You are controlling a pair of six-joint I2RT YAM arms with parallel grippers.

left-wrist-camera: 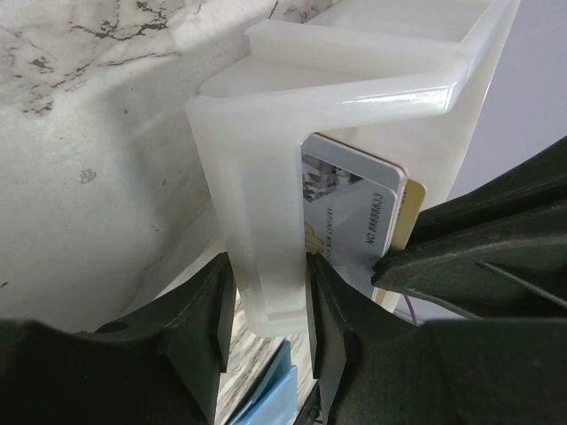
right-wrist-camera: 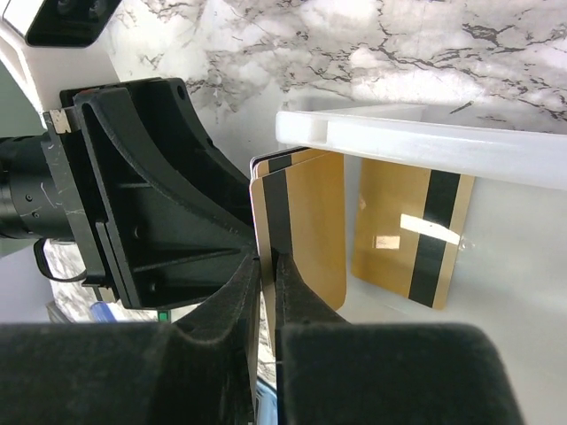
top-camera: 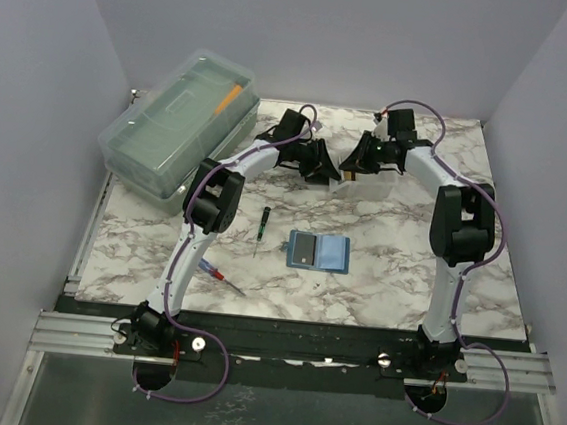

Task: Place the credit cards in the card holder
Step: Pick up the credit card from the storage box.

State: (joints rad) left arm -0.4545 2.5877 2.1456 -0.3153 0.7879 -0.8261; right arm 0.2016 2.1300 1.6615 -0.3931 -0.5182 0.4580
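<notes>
While tray [left-wrist-camera: 354, 80] is clamped by L gripper [left-wrist-camera: 266, 301], card [right-wrist-camera: 306, 221] is pinched by R gripper [right-wrist-camera: 267, 279].
Next: lift-out needed, then wallet [top-camera: 332, 251], mid-frame in top view.

Clear box [top-camera: 177, 122] fills far-left corner; green screwdriver [top-camera: 261, 225] near card holder [top-camera: 319, 250] left side; open marble [top-camera: 409, 270] to its right.

Worktop [top-camera: 392, 233]: white marble pattern, grey veins, stretching away in front of my two bases.

Far left corner: clear lidded box [top-camera: 171, 126], the largest thing here, something orange showing at its far end.

Near the middle: card holder [top-camera: 332, 252], teal-blue, lying open and flat, its left half dark grey.

Left of it, apart: dark-handled screwdriver [top-camera: 262, 223], small, lying roughly far-to-near.

Closer to my left base: red-handled screwdriver [top-camera: 219, 276], lying slantwise, shaft pointing right.
</notes>
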